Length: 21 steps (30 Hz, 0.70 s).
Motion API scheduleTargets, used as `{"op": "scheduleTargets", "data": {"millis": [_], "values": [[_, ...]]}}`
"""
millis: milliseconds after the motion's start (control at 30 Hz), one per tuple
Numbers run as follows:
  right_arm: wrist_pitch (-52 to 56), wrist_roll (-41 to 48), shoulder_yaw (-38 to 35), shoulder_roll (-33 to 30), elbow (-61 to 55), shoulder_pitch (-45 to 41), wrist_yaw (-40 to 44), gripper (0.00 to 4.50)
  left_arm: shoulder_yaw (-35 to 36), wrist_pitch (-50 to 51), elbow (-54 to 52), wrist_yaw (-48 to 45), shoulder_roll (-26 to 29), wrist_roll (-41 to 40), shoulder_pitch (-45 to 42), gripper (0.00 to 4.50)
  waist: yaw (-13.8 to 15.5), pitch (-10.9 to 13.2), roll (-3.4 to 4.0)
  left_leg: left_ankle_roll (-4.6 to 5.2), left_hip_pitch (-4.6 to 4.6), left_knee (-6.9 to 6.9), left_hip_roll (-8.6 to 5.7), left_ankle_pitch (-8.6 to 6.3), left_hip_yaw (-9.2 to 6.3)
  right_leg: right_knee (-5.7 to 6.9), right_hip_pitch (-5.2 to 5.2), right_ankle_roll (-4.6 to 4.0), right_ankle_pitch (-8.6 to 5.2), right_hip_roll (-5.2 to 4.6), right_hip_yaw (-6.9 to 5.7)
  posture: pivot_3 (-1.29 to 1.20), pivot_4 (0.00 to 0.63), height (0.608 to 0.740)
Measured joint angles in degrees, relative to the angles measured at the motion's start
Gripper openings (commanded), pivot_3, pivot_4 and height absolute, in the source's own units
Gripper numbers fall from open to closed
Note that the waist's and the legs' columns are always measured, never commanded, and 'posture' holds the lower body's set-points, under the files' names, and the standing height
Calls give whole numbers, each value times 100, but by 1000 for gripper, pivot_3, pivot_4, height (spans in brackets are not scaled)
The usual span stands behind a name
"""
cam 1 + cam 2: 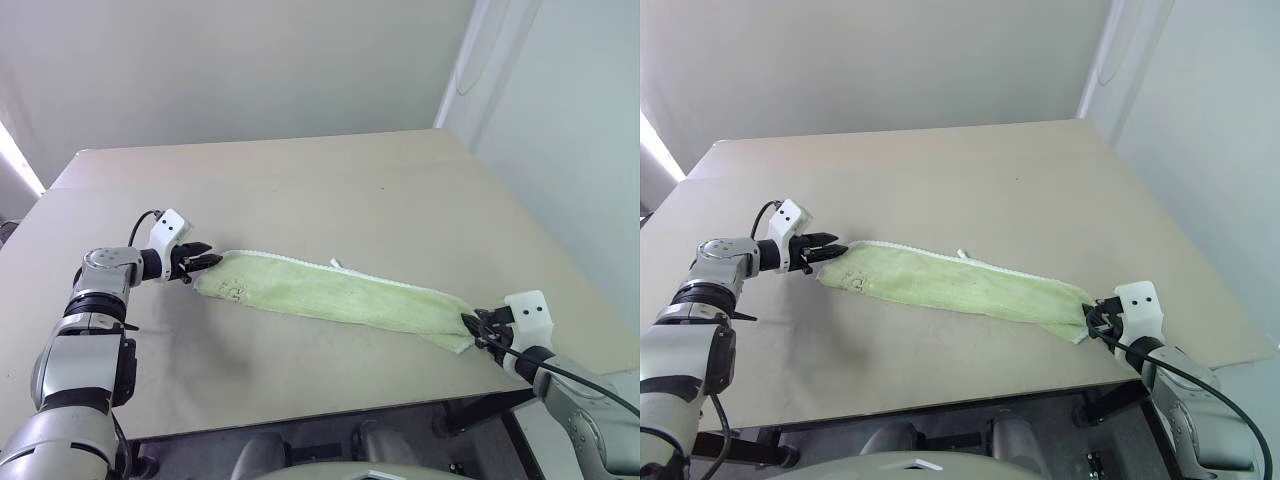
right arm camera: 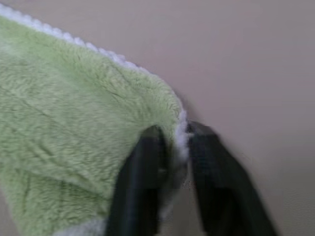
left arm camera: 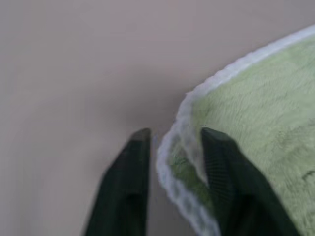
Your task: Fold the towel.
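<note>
Soft, even daylight; bright glare strip at far left wall. Faint shadows under the towel point(image 1: 340, 295) on the table point(image 1: 330, 190). Head views sharp; both wrist views blurry, fingers out of focus.

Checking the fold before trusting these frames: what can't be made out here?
- Towel layers: lying doubled, its underside is hidden.
- Left gripper hold: blurred left wrist view; edging sits between the fingers, clamping unclear.
- Right gripper hold: blurred; edging sits between the fingertips, clamping unclear.
- Loop tag: too small.

Head eyes look down over the table point(image 1: 330, 190); wrist views sit close at the towel point(image 1: 330, 295) ends.
</note>
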Motion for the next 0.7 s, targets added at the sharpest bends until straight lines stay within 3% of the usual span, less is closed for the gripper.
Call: {"op": "scheduleTargets", "data": {"millis": [167, 233, 367, 433, 567, 700], "values": [[56, -5, 10, -16, -12, -267, 117, 3862, 57, -64, 28, 136, -5, -2, 0, 4500, 3, 0, 0, 0, 0, 0, 0, 0, 0, -1, -1, 0, 1, 0, 1, 0, 0, 740], [50, 9, -14, 23, -9, -423, 98, 4474, 82, -96, 28, 241, -5, -1, 0, 4500, -2, 0, 0, 0, -1, 0, -1, 0, 0, 0, -1, 0, 1, 1, 1, 0, 0, 740], [287, 391, -394, 56, -18, -617, 81, 4474, 205, -61, 50, 447, -4, -36, -13, 4500, 5, 0, 0, 0, 0, 0, -1, 0, 0, 0, -1, 0, 1, 1, 3, 0, 0, 740], [883, 1101, -901, 75, -111, -601, 83, 4474, 359, 152, 69, 331, -4, -167, -95, 4500, 33, 0, -1, 0, 0, 4, -2, 0, -7, 0, -9, -1, 2, 1, 2, 0, 0, 740], [2186, 2981, -1979, 89, -420, -319, -55, 4474, 568, 623, -11, -234, 11, -430, -377, 4500, 34, 0, -1, 0, -5, 5, -6, 0, -9, -5, -5, -2, 2, -2, 3, 0, 0, 740], [2758, 5743, -2447, 219, -496, 389, -1095, 4474, 490, 926, -378, -1090, -80, -488, -404, 4500, 1, 1, 2, 0, -3, -10, -4, 0, -6, -5, 5, -4, -1, -2, 8, 0, 0, 740]]}}
